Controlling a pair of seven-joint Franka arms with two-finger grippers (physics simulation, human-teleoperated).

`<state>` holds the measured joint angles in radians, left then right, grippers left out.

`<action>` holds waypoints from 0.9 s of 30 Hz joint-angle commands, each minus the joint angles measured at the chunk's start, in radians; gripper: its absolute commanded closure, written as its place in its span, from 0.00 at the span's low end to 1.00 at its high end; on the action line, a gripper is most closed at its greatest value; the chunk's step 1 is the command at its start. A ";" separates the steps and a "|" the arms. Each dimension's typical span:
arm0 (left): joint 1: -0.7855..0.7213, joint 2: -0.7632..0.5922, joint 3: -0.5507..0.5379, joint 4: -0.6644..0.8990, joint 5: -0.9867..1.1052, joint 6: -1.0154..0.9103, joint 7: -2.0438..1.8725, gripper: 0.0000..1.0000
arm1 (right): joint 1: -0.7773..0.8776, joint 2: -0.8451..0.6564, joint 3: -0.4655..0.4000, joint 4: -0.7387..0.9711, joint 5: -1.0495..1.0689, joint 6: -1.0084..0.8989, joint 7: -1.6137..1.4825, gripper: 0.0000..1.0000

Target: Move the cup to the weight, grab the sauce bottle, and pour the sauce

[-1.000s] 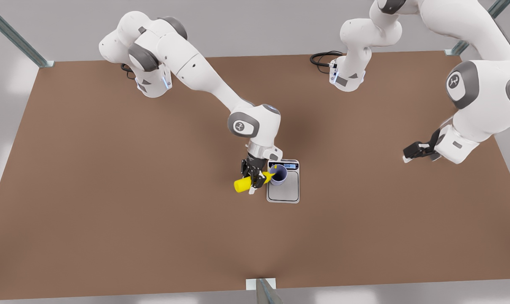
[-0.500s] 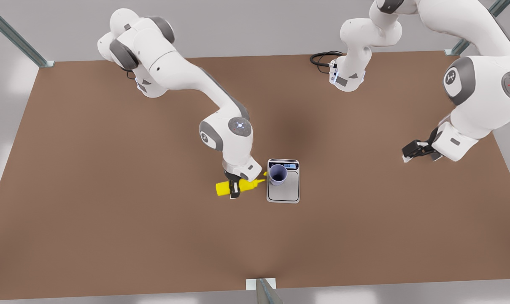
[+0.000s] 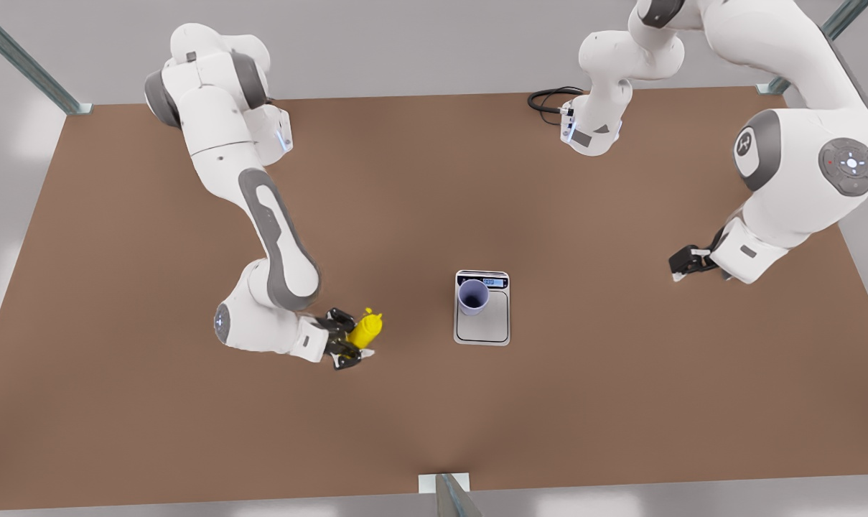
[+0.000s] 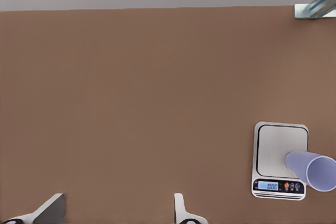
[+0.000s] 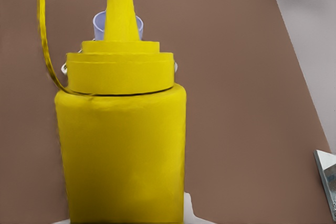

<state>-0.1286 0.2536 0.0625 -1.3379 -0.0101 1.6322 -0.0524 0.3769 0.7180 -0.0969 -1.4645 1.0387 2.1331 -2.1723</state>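
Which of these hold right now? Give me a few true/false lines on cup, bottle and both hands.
1. The cup stands on the weight. True.
2. The sauce bottle is tipped over the cup. False: it is roughly upright, well apart from the weight, toward the front view's left.
3. The right hand is shut on the sauce bottle. True.
4. The left hand grips the cup. False: it is open, holds nothing and waits far off on the front view's right.
5. The cup lies on its side. False: it stands upright, mouth up.
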 commanded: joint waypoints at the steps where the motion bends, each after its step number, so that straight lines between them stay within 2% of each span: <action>1: 0.000 -0.002 0.002 0.000 -0.007 0.000 -0.001 0.00 | -0.010 0.000 0.000 -0.017 0.029 -0.004 -0.038 0.43; 6: 0.000 0.009 -0.003 0.003 -0.010 0.002 -0.004 0.00 | -0.188 0.032 0.000 -0.151 0.142 -0.200 -0.245 0.43; 10: -0.002 0.012 -0.007 -0.001 -0.008 0.002 -0.026 0.00 | -0.243 0.103 0.003 -0.148 0.276 -0.392 -0.357 0.42; 16: -0.002 0.009 -0.004 0.000 -0.010 0.003 -0.018 0.00 | -0.270 0.175 0.005 -0.146 0.350 -0.464 -0.426 0.42; 27: -0.002 0.012 -0.006 0.002 -0.011 0.006 -0.012 0.00 | -0.271 0.186 0.005 -0.157 0.356 -0.466 -0.416 0.39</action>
<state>-0.1304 0.2655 0.0553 -1.3347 -0.0203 1.6383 -0.0644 0.1059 0.9036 -0.0921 -1.6214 1.3941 1.6675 -2.5864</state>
